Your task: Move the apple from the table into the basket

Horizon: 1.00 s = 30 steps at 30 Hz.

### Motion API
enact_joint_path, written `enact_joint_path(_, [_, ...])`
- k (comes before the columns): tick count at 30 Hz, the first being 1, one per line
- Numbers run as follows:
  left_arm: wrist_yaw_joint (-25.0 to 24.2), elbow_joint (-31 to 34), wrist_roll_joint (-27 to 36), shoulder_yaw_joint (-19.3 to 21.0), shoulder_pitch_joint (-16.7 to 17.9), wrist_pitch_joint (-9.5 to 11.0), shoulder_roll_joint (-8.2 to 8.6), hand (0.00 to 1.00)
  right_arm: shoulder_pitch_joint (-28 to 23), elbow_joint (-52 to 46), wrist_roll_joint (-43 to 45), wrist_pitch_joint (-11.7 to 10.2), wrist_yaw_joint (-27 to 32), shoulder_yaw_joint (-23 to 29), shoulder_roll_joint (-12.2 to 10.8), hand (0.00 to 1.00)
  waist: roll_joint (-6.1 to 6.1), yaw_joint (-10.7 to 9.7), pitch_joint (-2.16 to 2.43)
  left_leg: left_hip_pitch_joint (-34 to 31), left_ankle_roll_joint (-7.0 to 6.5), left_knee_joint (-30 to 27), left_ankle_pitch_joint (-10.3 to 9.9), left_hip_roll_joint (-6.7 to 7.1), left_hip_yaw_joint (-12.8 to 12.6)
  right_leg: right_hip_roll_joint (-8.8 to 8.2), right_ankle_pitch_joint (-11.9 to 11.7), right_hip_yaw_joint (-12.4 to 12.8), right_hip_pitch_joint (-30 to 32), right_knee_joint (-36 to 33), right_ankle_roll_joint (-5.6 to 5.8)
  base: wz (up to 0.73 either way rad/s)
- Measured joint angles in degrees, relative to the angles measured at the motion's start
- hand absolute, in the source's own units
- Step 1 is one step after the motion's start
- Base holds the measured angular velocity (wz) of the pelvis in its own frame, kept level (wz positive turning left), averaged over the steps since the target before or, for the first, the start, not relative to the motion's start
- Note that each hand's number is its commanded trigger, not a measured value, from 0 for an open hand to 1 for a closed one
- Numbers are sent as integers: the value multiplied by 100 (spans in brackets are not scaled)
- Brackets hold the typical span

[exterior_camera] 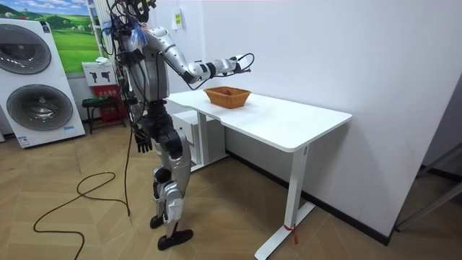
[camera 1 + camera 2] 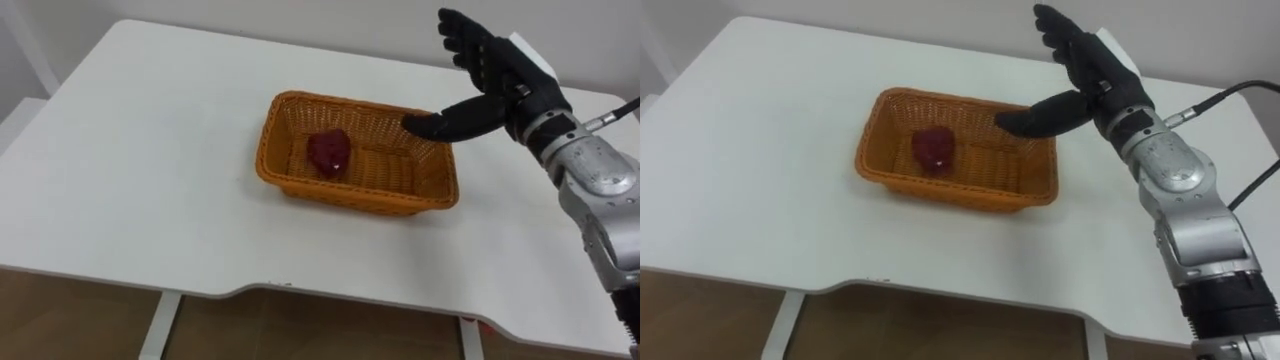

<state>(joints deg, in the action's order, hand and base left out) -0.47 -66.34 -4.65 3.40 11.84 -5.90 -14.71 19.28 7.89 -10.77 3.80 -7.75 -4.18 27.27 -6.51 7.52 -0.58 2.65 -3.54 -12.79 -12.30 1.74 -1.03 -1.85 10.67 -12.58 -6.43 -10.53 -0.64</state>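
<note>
The worktop's (image 2: 150, 200) near edge runs bare and white, with the apple (image 2: 328, 152) in the basket (image 2: 350, 195) beyond it.
The apple is dark red and slightly glossy, with a small highlight on its skin, and it lies on the basket's floor left of the middle, clear of the woven walls. The orange wicker basket stands mid-worktop, nearer the far edge, with broad open surface to its left and toward the near edge. The right hand (image 2: 495, 75) hovers above the basket's right end, fingers straight and spread, thumb reaching over the rim, holding nothing. In the room view the left hand (image 1: 142, 141) hangs by the robot's hip; its grip cannot be told.
</note>
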Motion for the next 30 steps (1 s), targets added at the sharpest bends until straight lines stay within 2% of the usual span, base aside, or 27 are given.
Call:
enact_joint_path(5, [0, 7, 2, 80, 108, 14, 17, 0, -22, -394, -14, -76, 494, 293, -1, 0, 5, -163, -1, 89, 0, -10, 0, -1, -32, 8, 0, 38, -58, 3, 0, 0])
enact_joint_path(6, [6, 20, 22, 103, 176, 31, 16, 0, -44, -468, -15, -98, 637, 393, 0, 0, 30, -247, 6, 111, 0, -7, -1, -1, -17, 22, 0, 64, -84, 6, 0, 4])
enact_joint_path(9, [55, 196, 7, 350, 324, 82, 29, 0, -352, -762, 17, -223, 1095, 1027, -1, 0, 30, -446, 24, 97, -1, 5, -2, 1, -37, 22, -2, 159, -50, 2, 3, 3])
enact_joint_path(10, [129, 197, 1, 495, 383, 125, 59, 0, -554, -928, 6, -266, 1336, 1372, 0, 0, 29, -484, 42, 99, -1, 10, -2, -2, -56, 35, -2, 154, -51, 3, 3, -9])
enact_joint_path(11, [185, 179, 3, 628, 455, 145, 100, 0, -734, -1005, 0, -333, 1608, 1660, 0, 0, 93, -575, 61, 104, -2, 16, -3, 0, -69, 32, -3, 159, -62, 1, 5, -9])
enact_joint_path(12, [221, 153, 8, 695, 481, 154, 123, 0, -818, -1029, 0, -360, 1766, 1803, 4, 0, 94, -605, 78, 108, -2, 24, -3, 0, -73, 27, -4, 165, -76, -2, 6, -7])
enact_joint_path(13, [291, 126, 34, 770, 536, 156, 149, 0, -1033, -1081, -23, -407, 2085, 2090, 4, 0, 155, -716, 125, 120, -2, 48, -3, -1, -73, 27, -4, 161, -74, 6, 6, -6])
enact_joint_path(14, [348, 126, 59, 777, 576, 165, 155, 0, -1216, -1101, -41, -458, 2389, 2372, 5, 0, 172, -798, 144, 144, -2, 61, -3, -4, -90, 13, -4, 172, -79, -3, 6, -8])
enact_joint_path(17, [423, 127, 63, 969, 664, 192, 234, 0, -1429, -1084, -36, -493, 2968, 2820, 7, 0, 263, -897, 116, 212, 0, 141, -4, -20, -220, 37, 3, 320, -80, 0, 18, -28])
enact_joint_path(18, [461, 97, 63, 993, 684, 211, 248, 0, -1536, -1069, -39, -513, 3276, 2978, 9, 0, 266, -984, 89, 218, 1, 147, -4, -24, -269, 41, 8, 327, -70, 0, 26, -26])
enact_joint_path(21, [553, 124, 65, 1009, 692, 229, 257, 0, -1806, -889, -88, -527, 3947, 3405, 8, 0, 298, -1201, 79, 216, 14, 147, 4, -44, -373, 81, 10, 459, -9, -17, 23, -21])
enact_joint_path(25, [656, 245, 79, 1164, 719, 242, 264, 0, -2259, -219, -367, -565, 4814, 3958, 4, 0, 210, -1294, 83, 241, 36, 143, 2, -83, -513, 99, 29, 546, 48, -11, -12, -14])
enact_joint_path(28, [707, 327, 76, 1162, 724, 240, 264, 0, -2708, 633, -764, -589, 5169, 4086, -28, 0, 104, -1361, 94, 204, 40, 143, -1, -89, -520, 105, 25, 598, 43, -10, -16, -1])
enact_joint_path(29, [761, 345, 85, 1162, 721, 237, 265, 0, -2825, 1117, -1012, -596, 5237, 4088, -104, 0, 54, -1365, 80, 200, 43, 147, -3, -95, -515, 109, 22, 602, 45, -15, -19, 0])
enact_joint_path(30, [765, 345, 127, 1161, 718, 231, 265, 0, -2866, 1395, -1241, -599, 5247, 4088, -140, 0, 57, -1358, 87, 200, 46, 146, -5, -96, -513, 115, 21, 604, 45, -13, -19, 0])
